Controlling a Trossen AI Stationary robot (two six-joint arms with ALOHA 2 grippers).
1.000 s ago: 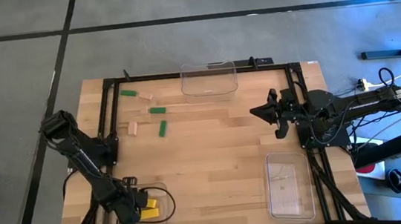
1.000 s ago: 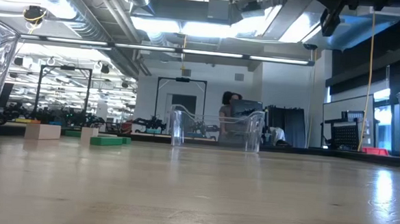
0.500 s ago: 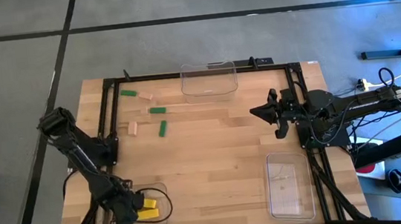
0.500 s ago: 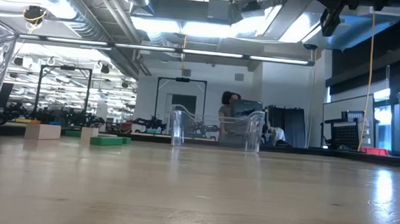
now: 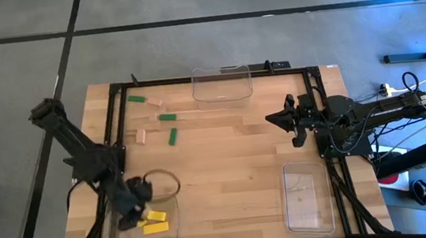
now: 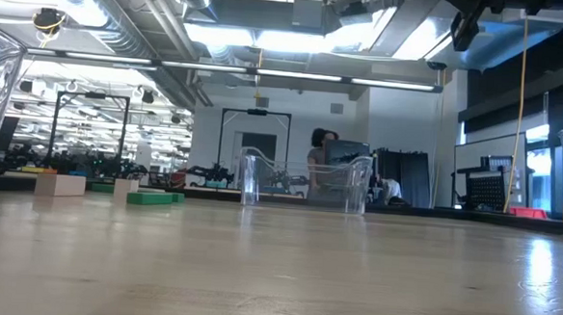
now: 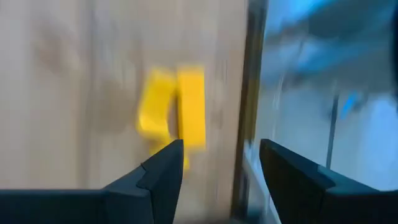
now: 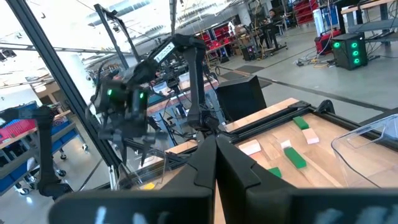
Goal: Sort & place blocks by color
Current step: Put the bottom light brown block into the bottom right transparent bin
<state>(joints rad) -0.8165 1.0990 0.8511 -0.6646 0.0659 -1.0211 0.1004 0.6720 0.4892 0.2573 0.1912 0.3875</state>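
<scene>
Blocks — small bars and wedges in three colours. Three yellow blocks [image 5: 155,222] lie close together inside the clear tray [image 5: 173,232] at the table's 7 o'clock corner; the left wrist view shows them as two bright yellow bars [image 7: 180,109] and part of a third block on pale wood, blurred. Green blocks: one [image 5: 137,99] near the 11 o'clock corner, one [image 5: 167,117] further in, one [image 5: 173,137] just below it, set upright to the table's long edge. Tan wood blocks: one [image 5: 154,103] just beside the corner green, one [image 5: 141,137] near the left rail at 10 o'clock. All five lie loose on the tabletop [image 5: 234,172], well apart from any tray. In the low view the tan [image 6: 60,184] and green [image 6: 151,198] pieces show far off on the left.

Containers — three clear trays. The 7 o'clock tray holds the three yellows. The tray at 12 o'clock [image 5: 221,85] and the tray at 5 o'clock [image 5: 307,196] show only wood through their bottoms.

Left gripper [image 5: 136,206] hangs over the inner edge of the 7 o'clock tray, fingers [image 7: 163,171] spread, nothing between them, yellows just beyond the tips. Right gripper [image 5: 272,118] waits at 3 o'clock near the right rail, fingers pressed together, nothing in them.
</scene>
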